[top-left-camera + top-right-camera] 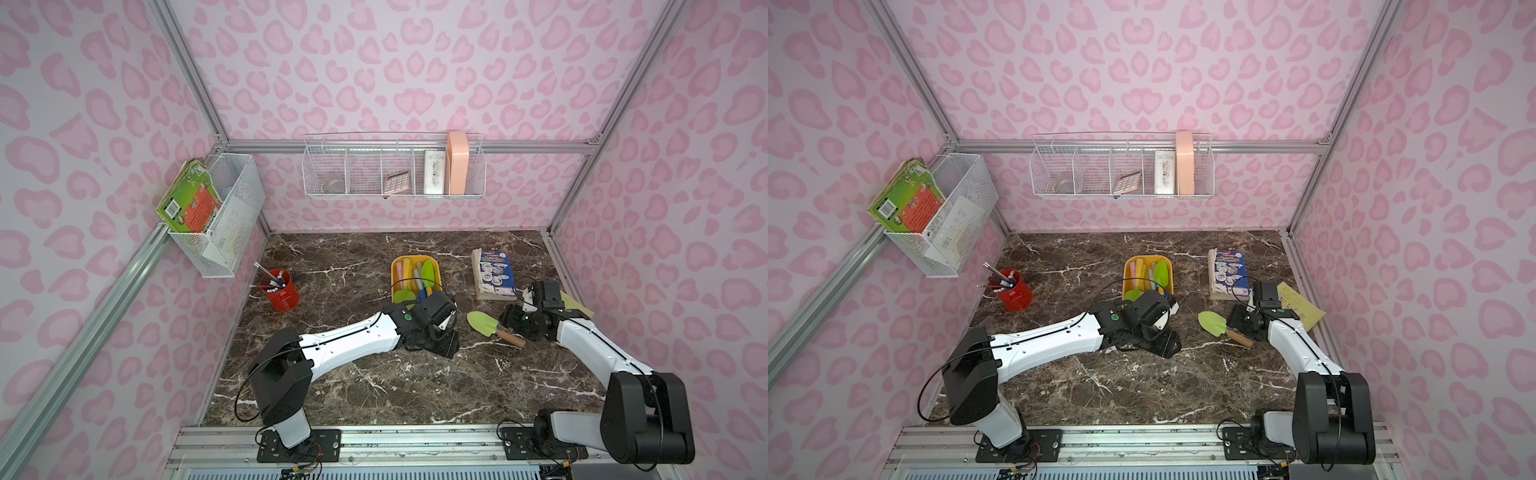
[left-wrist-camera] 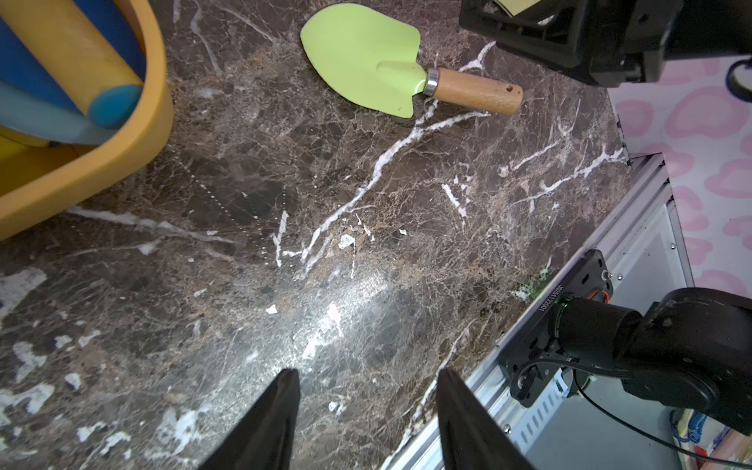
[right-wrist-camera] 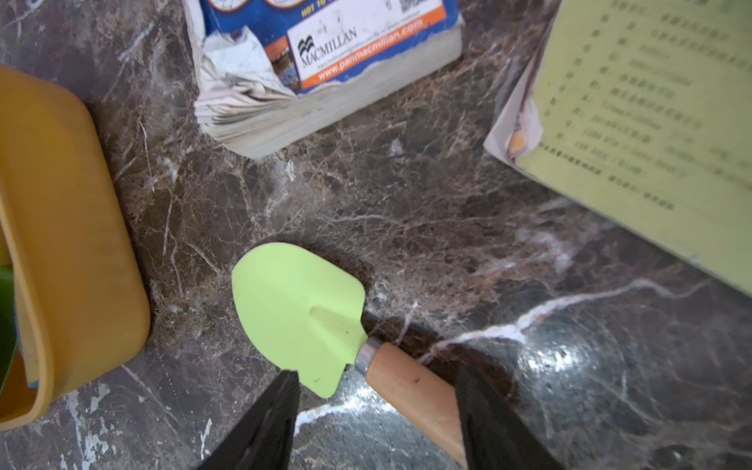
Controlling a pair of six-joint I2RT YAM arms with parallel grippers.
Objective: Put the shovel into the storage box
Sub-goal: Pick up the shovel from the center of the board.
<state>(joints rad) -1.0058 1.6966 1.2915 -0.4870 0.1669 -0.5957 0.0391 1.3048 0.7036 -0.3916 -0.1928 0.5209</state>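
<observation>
A shovel point(image 1: 481, 322) with a light-green blade and a short wooden handle lies flat on the marble table, right of the storage box; it also shows in the left wrist view point(image 2: 366, 57). The storage box point(image 1: 394, 286) is a yellow-orange tub holding green shovels and pens. My right gripper point(image 3: 376, 372) is open, low over the table, its fingers on either side of the shovel's point(image 3: 301, 309) wooden handle. My left gripper point(image 2: 368, 372) is open and empty over bare marble just in front of the storage box point(image 2: 101, 171), with the shovel off to its side.
A worn blue book point(image 1: 494, 272) lies behind the shovel and a yellow paper point(image 1: 579, 309) lies under the right arm. A red pen cup point(image 1: 283, 294) stands at the left. White wire baskets point(image 1: 226, 216) hang on the walls. The metal rail point(image 2: 635, 195) edges the table.
</observation>
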